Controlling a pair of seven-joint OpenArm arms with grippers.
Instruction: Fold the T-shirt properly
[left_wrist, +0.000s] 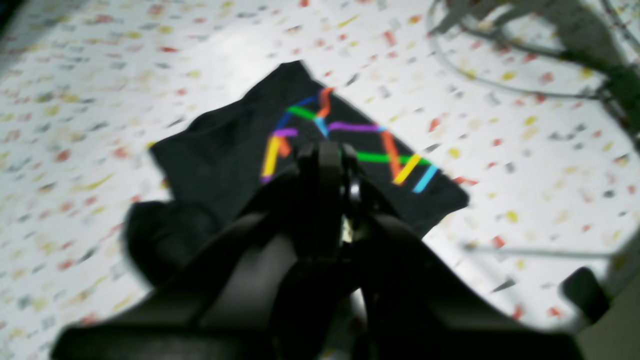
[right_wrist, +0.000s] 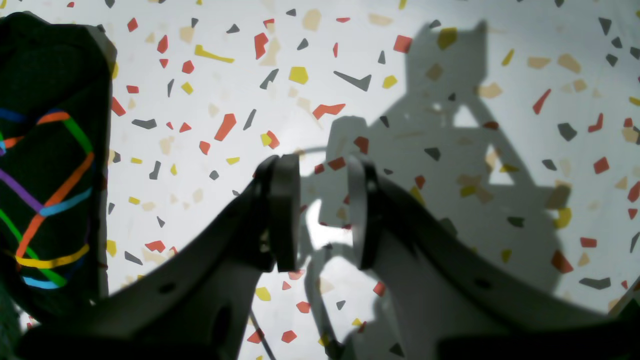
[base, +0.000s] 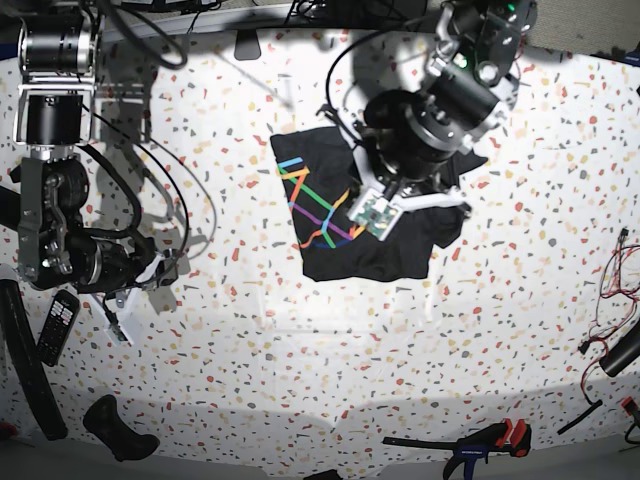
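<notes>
Hovering over the dark charcoal cotton T-shirt (base: 372, 238) folded mid-table, print up, the black left gripper (left_wrist: 327, 150) has its jaws together holding nothing, the grey right gripper (right_wrist: 325, 210) parted off to the side, so flatten the folds gently without dragging cloth.

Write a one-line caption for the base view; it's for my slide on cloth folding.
Left hand, shut, hovers over the partly folded T-shirt; right hand waits open off to the side.
</notes>
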